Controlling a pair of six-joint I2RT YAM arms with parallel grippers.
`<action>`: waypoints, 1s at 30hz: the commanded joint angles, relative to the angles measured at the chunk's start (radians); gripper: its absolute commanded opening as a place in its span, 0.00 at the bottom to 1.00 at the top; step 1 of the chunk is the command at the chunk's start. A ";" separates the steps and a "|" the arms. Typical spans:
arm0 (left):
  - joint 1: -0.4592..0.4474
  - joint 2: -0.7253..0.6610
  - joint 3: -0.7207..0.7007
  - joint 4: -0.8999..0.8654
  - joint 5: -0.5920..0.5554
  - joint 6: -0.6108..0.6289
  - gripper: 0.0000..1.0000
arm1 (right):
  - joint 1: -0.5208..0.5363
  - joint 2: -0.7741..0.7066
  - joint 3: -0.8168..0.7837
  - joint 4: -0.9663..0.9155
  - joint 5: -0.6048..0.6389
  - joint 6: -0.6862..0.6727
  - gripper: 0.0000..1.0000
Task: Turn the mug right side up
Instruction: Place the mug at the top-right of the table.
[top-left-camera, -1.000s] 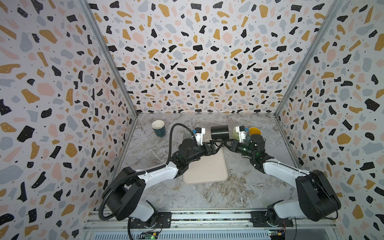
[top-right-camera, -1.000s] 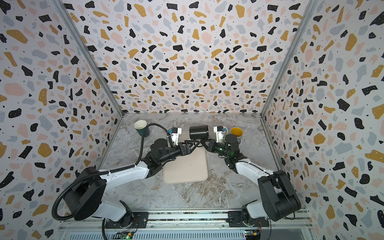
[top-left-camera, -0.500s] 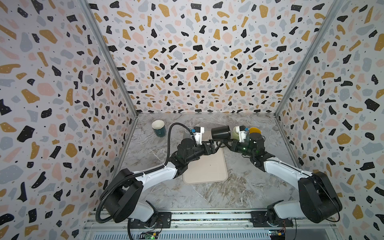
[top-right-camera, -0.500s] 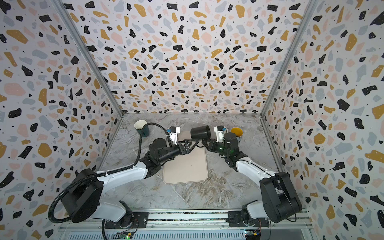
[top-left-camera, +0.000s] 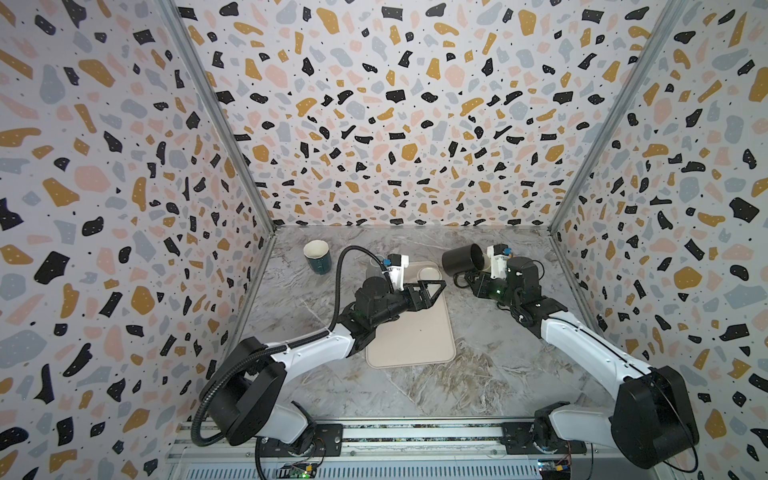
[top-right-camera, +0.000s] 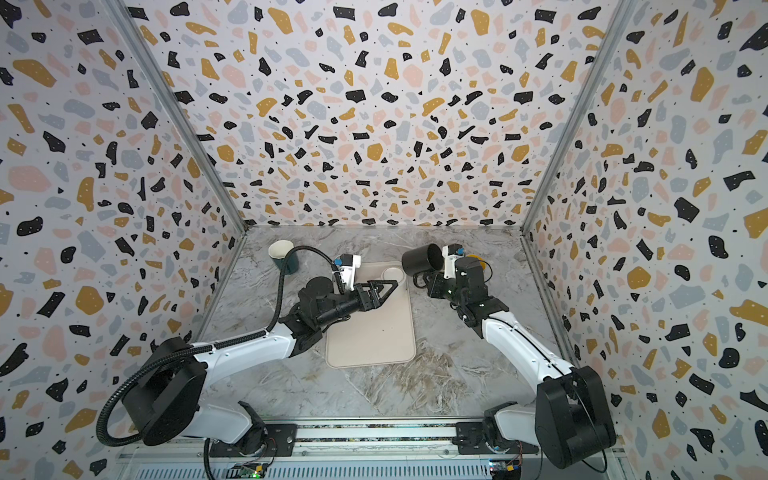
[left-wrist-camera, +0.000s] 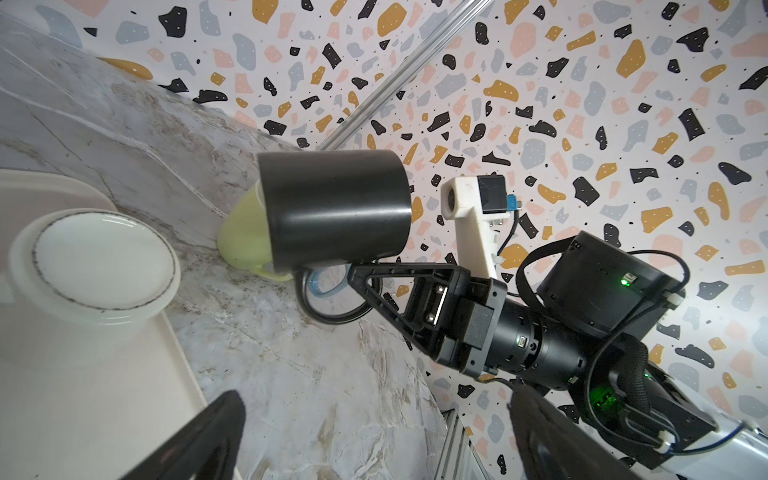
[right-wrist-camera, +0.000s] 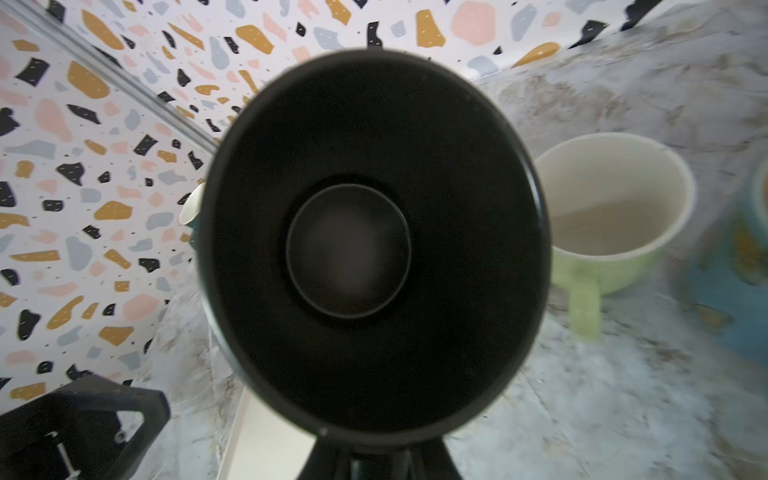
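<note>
The black mug (top-left-camera: 463, 259) is off the table (top-left-camera: 490, 365), carried on its side by the right gripper (top-left-camera: 469, 279), whose jaws are pressed together on the mug's handle (left-wrist-camera: 332, 307); the handle hangs beneath the body, and the fingertips (left-wrist-camera: 359, 270) meet at the top of its loop, just under the mug wall. In both top views the mug's base points toward the middle of the cell and its mouth toward the right wrist; the right wrist view looks straight down into the dark interior (right-wrist-camera: 349, 249). The mug hangs near the far right corner of the beige tray (top-left-camera: 411, 336), though whether it is over the tray's rim or just past it I cannot tell. A small white dish (top-left-camera: 429, 273) sits in that corner of the tray; a pale green mug (left-wrist-camera: 243, 237) stands upright on the table behind the black one, and a teal cup (top-left-camera: 318, 257) stands upright well apart, at the far left. The left gripper (top-left-camera: 436, 286) is spread wide and holds nothing; it hangs above the tray's far end, pointing toward the mug but apart from it.
</note>
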 joint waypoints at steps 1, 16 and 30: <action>0.000 -0.048 -0.017 -0.027 -0.035 0.048 1.00 | -0.025 -0.070 0.085 -0.024 0.094 -0.074 0.00; 0.000 -0.215 -0.043 -0.285 -0.202 0.158 1.00 | -0.202 -0.121 0.204 -0.292 0.266 -0.144 0.00; 0.002 -0.297 -0.066 -0.375 -0.272 0.196 1.00 | -0.323 -0.095 0.230 -0.352 0.372 -0.181 0.00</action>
